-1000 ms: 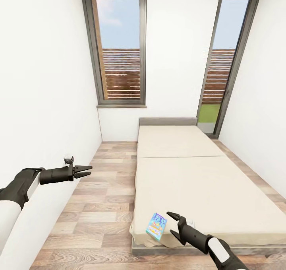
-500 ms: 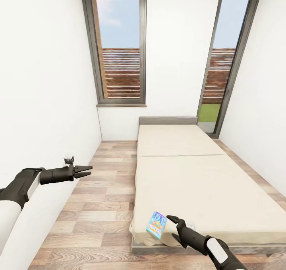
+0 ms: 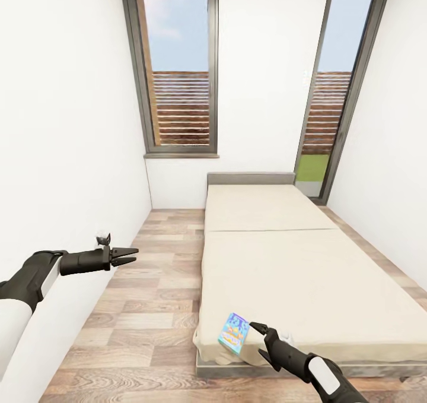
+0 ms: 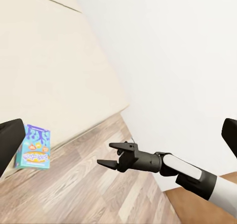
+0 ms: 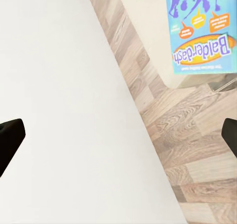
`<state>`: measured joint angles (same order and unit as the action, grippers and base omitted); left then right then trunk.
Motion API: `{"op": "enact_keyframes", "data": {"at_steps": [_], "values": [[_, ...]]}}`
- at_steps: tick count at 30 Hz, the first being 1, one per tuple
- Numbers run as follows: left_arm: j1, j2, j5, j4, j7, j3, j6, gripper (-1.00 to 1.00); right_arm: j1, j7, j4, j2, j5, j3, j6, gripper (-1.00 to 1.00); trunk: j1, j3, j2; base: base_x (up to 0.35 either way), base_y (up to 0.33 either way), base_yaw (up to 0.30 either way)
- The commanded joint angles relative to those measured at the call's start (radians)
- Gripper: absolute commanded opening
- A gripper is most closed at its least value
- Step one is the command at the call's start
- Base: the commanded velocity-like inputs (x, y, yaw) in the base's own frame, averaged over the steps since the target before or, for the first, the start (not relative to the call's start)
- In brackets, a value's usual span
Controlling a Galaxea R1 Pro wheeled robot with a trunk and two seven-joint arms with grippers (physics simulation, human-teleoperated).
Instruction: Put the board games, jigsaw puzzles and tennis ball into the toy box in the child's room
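One board game, a narrow blue box [image 3: 233, 333], lies on the near left corner of the bed [image 3: 296, 272], overhanging the mattress edge a little. My right gripper [image 3: 263, 345] hovers open just right of the box, not touching it. In the right wrist view the box [image 5: 200, 31] reads "Balderdash" and lies beyond the spread fingertips [image 5: 10, 135]. My left gripper [image 3: 127, 256] is open and holds nothing, out over the floor near the left wall. The left wrist view looks across at the blue box [image 4: 33, 147] and the right gripper [image 4: 104, 154]. The table and toy box are out of view.
A wood-plank floor strip [image 3: 154, 284] runs between the white left wall [image 3: 65, 154] and the bed. A grey headboard [image 3: 250, 179] stands at the far end under two tall grey-framed windows [image 3: 178, 70]. The right wall [image 3: 391, 154] is close to the bed's other side.
The right gripper has sunk slightly and stays beside the blue box. The view has shifted a little. The left arm has not moved.
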<state>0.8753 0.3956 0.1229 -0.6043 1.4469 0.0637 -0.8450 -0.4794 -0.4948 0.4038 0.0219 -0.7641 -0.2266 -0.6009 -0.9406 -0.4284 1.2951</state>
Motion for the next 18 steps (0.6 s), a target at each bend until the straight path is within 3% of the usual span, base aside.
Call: {"op": "enact_keyframes", "data": {"at_steps": [1, 18], "values": [[0.001, 0.0, 0.001, 0.0, 0.003, 0.0, -0.011, 1.0, -0.001, -0.001, -0.001, 0.0, -0.003, -0.006, -0.007, 1.0, -0.004, -0.004, 0.008, 0.0, 0.0, 0.0], [0.001, 0.0, 0.003, 0.0, 0.007, -0.001, -0.009, 1.0, -0.001, -0.031, -0.028, 0.001, -0.018, -0.016, 0.045, 1.0, -0.069, -0.058, 0.127, 0.0, 0.0, 0.0]]}}
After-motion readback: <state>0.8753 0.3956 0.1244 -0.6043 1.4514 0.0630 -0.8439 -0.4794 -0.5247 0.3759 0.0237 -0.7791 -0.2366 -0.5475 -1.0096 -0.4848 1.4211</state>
